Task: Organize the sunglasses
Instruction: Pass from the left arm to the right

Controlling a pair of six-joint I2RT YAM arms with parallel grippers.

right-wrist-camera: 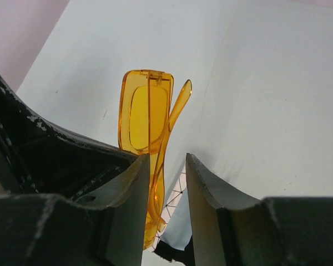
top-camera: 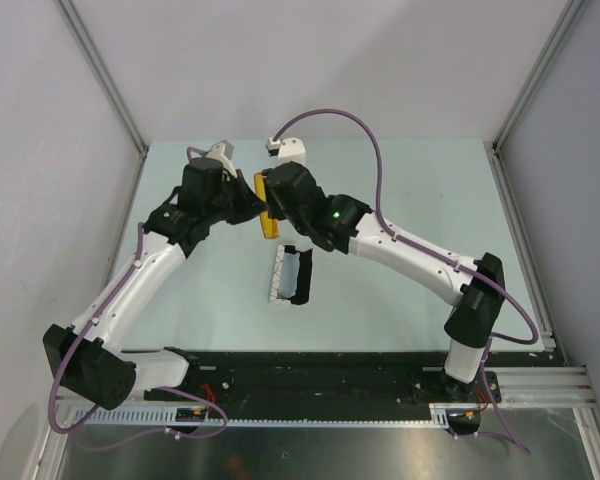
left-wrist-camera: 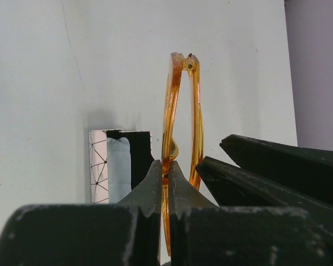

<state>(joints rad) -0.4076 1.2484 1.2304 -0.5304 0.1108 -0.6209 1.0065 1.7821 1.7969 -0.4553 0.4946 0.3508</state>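
Note:
The sunglasses (top-camera: pixel 269 224), with a yellow-orange translucent frame, are held up above the table between both arms. My left gripper (top-camera: pixel 254 207) is shut on the thin front frame (left-wrist-camera: pixel 167 111), its fingertips pinching the rim edge-on (left-wrist-camera: pixel 166 164). My right gripper (top-camera: pixel 278 206) stands open around one slim arm of the sunglasses (right-wrist-camera: pixel 147 111). That arm lies against the left finger (right-wrist-camera: pixel 137 183), with a gap to the right finger (right-wrist-camera: pixel 202 183). The right gripper's tips (right-wrist-camera: pixel 167 158) straddle the arm, and the amber lens shows above them.
Below the glasses, the white case with black triangle lines (top-camera: pixel 280 272) lies open on the pale green table (top-camera: pixel 400 290), a blue-grey cloth (left-wrist-camera: pixel 119 166) inside it against its black lining. Metal posts and grey walls border the table.

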